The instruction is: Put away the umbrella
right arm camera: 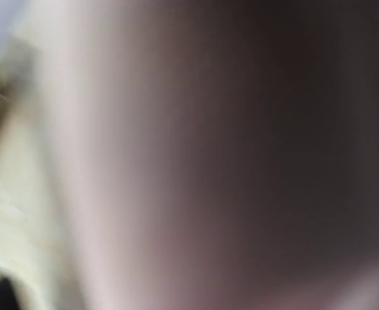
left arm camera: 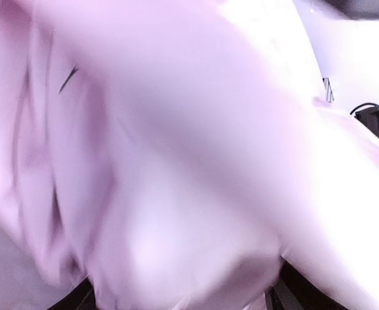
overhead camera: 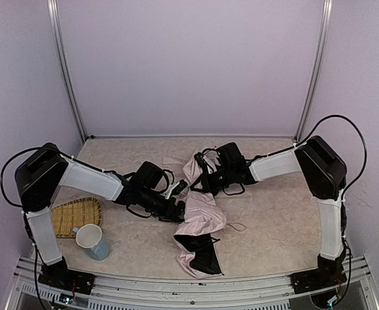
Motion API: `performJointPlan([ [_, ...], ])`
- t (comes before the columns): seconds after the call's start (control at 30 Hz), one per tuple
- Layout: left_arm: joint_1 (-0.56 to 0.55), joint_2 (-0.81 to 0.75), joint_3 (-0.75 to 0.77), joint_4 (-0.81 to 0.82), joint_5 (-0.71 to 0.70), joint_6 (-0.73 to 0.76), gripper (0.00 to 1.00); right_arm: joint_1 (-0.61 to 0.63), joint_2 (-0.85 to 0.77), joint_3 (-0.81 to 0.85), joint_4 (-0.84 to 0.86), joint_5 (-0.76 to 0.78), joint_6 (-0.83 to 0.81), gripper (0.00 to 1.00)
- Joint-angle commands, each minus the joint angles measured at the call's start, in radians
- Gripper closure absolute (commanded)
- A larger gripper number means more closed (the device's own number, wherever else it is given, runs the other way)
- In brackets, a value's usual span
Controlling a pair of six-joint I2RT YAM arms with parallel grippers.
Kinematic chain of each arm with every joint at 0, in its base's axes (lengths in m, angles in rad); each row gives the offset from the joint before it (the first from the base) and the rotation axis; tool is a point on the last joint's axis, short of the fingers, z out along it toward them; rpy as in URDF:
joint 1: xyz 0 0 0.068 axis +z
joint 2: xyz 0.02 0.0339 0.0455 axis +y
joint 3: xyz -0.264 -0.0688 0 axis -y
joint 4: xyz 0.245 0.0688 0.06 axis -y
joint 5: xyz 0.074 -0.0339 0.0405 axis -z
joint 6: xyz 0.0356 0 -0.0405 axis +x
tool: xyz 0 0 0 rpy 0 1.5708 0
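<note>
The umbrella [overhead camera: 199, 219] lies crumpled in the middle of the table, pale pink fabric uppermost and black lining showing at its near end. My left gripper [overhead camera: 181, 210] presses into its left edge. Pink fabric [left arm camera: 176, 161] fills the left wrist view, with the black fingertips showing on either side at the bottom edge. My right gripper [overhead camera: 201, 177] sits at the umbrella's far end, shut, with a raised pink flap at its tip. Blurred dark and pinkish fabric [right arm camera: 241, 161] covers the right wrist view, so its fingers are hidden there.
A woven bamboo tray [overhead camera: 76, 216] lies at the near left, with a pale blue mug [overhead camera: 92, 240] standing at its front corner. A thin strap [overhead camera: 237, 226] trails from the umbrella's right side. The enclosure walls close the table at the back and sides.
</note>
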Motion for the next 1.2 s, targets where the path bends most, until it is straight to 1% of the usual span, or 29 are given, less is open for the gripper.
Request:
performJointPlan([
  [0.0, -0.009, -0.138, -0.039, -0.078, -0.071, 0.045, 0.26, -0.016, 0.102, -0.005, -0.138, -0.026, -0.054, 1.0],
  [0.1, -0.026, -0.248, -0.029, -0.217, -0.179, 0.081, 0.25, -0.016, 0.124, -0.028, -0.119, -0.053, -0.066, 0.99],
  [0.23, -0.057, -0.402, 0.027, -0.403, -0.411, 0.144, 0.25, -0.017, 0.147, -0.012, -0.154, -0.028, -0.086, 0.99],
  [0.27, -0.069, -0.442, 0.039, -0.43, -0.429, 0.169, 0.25, -0.017, 0.15, -0.01, -0.157, -0.03, -0.091, 0.99],
  [0.33, -0.101, -0.524, 0.039, -0.435, -0.401, 0.241, 0.25, -0.016, 0.153, -0.014, -0.156, -0.033, -0.094, 0.99],
  [0.4, -0.15, -0.597, 0.007, -0.393, -0.359, 0.332, 0.22, -0.016, 0.153, -0.019, -0.154, -0.033, -0.094, 0.99],
  [0.47, -0.21, -0.645, -0.032, -0.345, -0.355, 0.415, 0.15, -0.016, 0.148, -0.027, -0.15, -0.034, -0.092, 0.99],
  [0.5, -0.241, -0.656, -0.045, -0.327, -0.355, 0.449, 0.08, -0.016, 0.144, -0.035, -0.147, -0.034, -0.092, 0.99],
  [0.53, -0.266, -0.658, -0.053, -0.315, -0.35, 0.482, 0.05, -0.016, 0.138, -0.042, -0.143, -0.036, -0.09, 0.99],
  [0.6, -0.31, -0.64, -0.058, -0.315, -0.329, 0.529, 0.01, -0.016, 0.127, -0.054, -0.135, -0.036, -0.088, 0.99],
  [0.63, -0.327, -0.621, -0.056, -0.323, -0.342, 0.551, 0.01, -0.017, 0.121, -0.059, -0.135, -0.036, -0.089, 0.99],
  [0.67, -0.349, -0.583, -0.053, -0.327, -0.395, 0.563, 0.01, -0.016, 0.118, -0.061, -0.134, -0.035, -0.09, 0.99],
  [0.7, -0.363, -0.55, -0.044, -0.332, -0.484, 0.57, 0.03, -0.014, 0.115, -0.061, -0.136, -0.037, -0.091, 0.99],
  [0.73, -0.378, -0.514, -0.024, -0.334, -0.656, 0.557, 0.06, -0.014, 0.113, -0.061, -0.137, -0.039, -0.093, 0.99],
  [0.77, -0.391, -0.471, 0.0, -0.334, -0.865, 0.529, 0.12, -0.012, 0.112, -0.061, -0.138, -0.042, -0.094, 0.99],
  [0.8, -0.395, -0.435, 0.05, -0.345, -1.037, 0.498, 0.22, -0.009, 0.111, -0.061, -0.139, -0.046, -0.095, 0.99],
  [0.83, -0.394, -0.406, 0.085, -0.355, -1.122, 0.488, 0.28, -0.005, 0.11, -0.062, -0.139, -0.053, -0.097, 0.99],
  [0.9, -0.4, -0.375, 0.119, -0.338, -1.043, 0.535, 0.31, 0.006, 0.111, -0.063, -0.139, -0.065, -0.103, 0.99],
  [0.93, -0.405, -0.367, 0.119, -0.306, -0.999, 0.556, 0.35, 0.012, 0.11, -0.064, -0.141, -0.069, -0.108, 0.99],
  [0.97, -0.407, -0.357, 0.119, -0.283, -0.957, 0.565, 0.42, 0.019, 0.108, -0.066, -0.142, -0.071, -0.112, 0.99],
  [1.0, -0.408, -0.345, 0.129, -0.274, -0.917, 0.571, 0.51, 0.026, 0.106, -0.066, -0.143, -0.074, -0.119, 0.99],
  [1.07, -0.408, -0.319, 0.175, -0.277, -0.878, 0.573, 0.77, 0.04, 0.103, -0.07, -0.147, -0.086, -0.13, 0.99],
  [1.1, -0.409, -0.309, 0.204, -0.277, -0.867, 0.578, 0.86, 0.049, 0.104, -0.072, -0.15, -0.093, -0.134, 0.99],
  [1.13, -0.408, -0.301, 0.232, -0.272, -0.858, 0.589, 0.93, 0.057, 0.105, -0.073, -0.152, -0.098, -0.138, 0.99],
  [1.17, -0.407, -0.297, 0.258, -0.255, -0.855, 0.609, 0.97, 0.066, 0.108, -0.074, -0.155, -0.101, -0.142, 0.99],
])
